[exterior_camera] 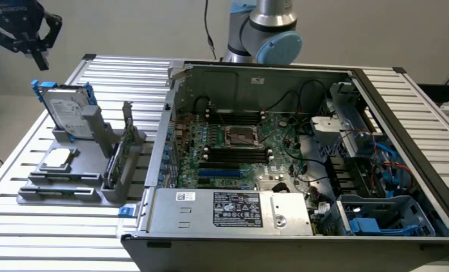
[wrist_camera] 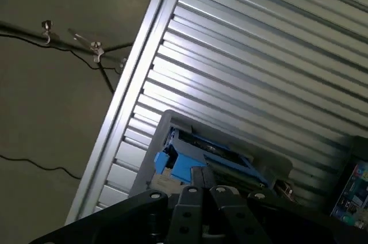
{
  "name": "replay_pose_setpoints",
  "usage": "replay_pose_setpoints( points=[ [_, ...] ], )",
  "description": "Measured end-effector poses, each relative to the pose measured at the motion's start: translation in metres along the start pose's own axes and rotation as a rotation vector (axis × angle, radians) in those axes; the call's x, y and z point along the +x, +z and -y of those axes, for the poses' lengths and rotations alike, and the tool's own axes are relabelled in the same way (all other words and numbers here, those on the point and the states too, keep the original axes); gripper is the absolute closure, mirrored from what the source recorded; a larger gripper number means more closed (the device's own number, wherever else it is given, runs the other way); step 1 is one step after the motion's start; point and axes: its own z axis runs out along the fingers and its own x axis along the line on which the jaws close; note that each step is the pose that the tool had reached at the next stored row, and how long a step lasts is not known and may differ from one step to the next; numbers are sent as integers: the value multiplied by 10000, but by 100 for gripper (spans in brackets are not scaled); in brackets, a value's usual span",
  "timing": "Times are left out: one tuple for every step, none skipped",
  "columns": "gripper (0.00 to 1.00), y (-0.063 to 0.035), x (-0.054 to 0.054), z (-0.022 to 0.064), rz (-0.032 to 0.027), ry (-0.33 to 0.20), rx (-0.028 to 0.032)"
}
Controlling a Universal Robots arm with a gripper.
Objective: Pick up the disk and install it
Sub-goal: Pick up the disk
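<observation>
The disk (exterior_camera: 65,107), a silver-grey drive with a white label and blue carrier rails, stands upright on edge in a grey holder (exterior_camera: 95,181) at the exterior view's left. My gripper (exterior_camera: 39,58) hangs shut in the air above and slightly left of it, holding nothing and clear of the disk. In the wrist view the two black fingers (wrist_camera: 195,189) meet, so the gripper (wrist_camera: 206,186) is shut, with the disk's blue rail (wrist_camera: 184,163) and its holder (wrist_camera: 167,120) seen below them.
An open computer case (exterior_camera: 163,102) with motherboard (exterior_camera: 239,147) and power supply (exterior_camera: 232,209) fills the slatted metal table (exterior_camera: 28,238). A blue drive cage (exterior_camera: 375,224) sits at its near right corner. A smaller silver drive (exterior_camera: 58,159) and an upright card (exterior_camera: 126,141) share the holder.
</observation>
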Motion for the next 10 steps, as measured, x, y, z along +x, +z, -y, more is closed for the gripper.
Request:
replay_pose_setpoints(
  points=[
    [89,1,0,0,5,-179,1],
    [89,2,0,0,10,-353,2],
    [89,3,0,0,13,-533,3],
    [89,3,0,0,18,-729,5],
    [89,4,0,0,23,-910,6],
    [89,5,0,0,28,-1088,7],
    [89,6,0,0,33,-1269,8],
    [89,6,0,0,37,-1449,9],
    [89,7,0,0,41,-1639,10],
    [89,8,0,0,46,-1820,11]
  ],
)
